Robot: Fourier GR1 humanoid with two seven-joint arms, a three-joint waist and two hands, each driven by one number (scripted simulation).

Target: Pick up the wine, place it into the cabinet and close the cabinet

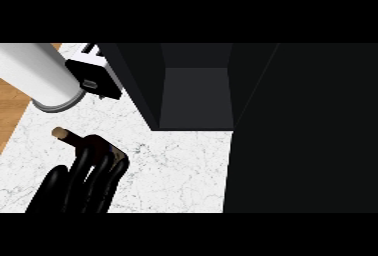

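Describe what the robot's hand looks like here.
One hand shows, at the lower left: glossy black all over, with thick rounded fingers catching pale highlights. No cables or markings show on it. The whitish tube with a grey end ring at upper left may be a forearm; I cannot tell.

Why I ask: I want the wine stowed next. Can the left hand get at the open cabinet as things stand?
Probably yes. The left hand is open in front of the wine bottle, the cabinet stands open, and only the counter shows between them.
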